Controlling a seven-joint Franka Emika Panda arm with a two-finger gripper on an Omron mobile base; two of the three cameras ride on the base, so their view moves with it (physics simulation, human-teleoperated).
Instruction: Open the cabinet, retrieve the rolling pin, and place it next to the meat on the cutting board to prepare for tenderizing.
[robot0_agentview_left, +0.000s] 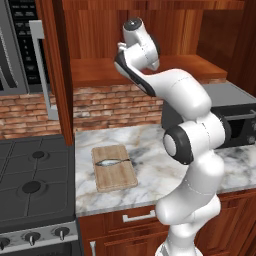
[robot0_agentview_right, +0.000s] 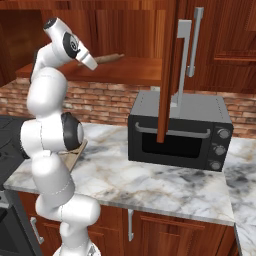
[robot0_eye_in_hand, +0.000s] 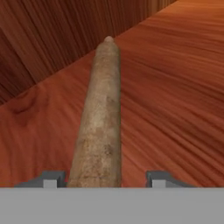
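The cabinet (robot0_agentview_left: 100, 70) stands open, and my arm reaches onto its lower shelf. In the hand view the rolling pin (robot0_eye_in_hand: 103, 109) lies on the shelf and runs away from me, between my fingertips (robot0_eye_in_hand: 50, 179). My gripper (robot0_eye_in_hand: 105, 179) straddles its near end; the left tip is close against the wood and a gap shows at the right tip. From the right base view the rolling pin (robot0_agentview_right: 107, 58) sticks out past my hand. The cutting board (robot0_agentview_left: 114, 167) lies on the marble counter beside the stove, with the meat (robot0_agentview_left: 111, 162) across its upper part.
The open cabinet doors (robot0_agentview_left: 57, 75) (robot0_agentview_right: 167, 75) hang edge-on over the counter on either side of my arm. A dark toaster oven sits on the counter to the right. The stove (robot0_agentview_left: 32, 185) is left of the board.
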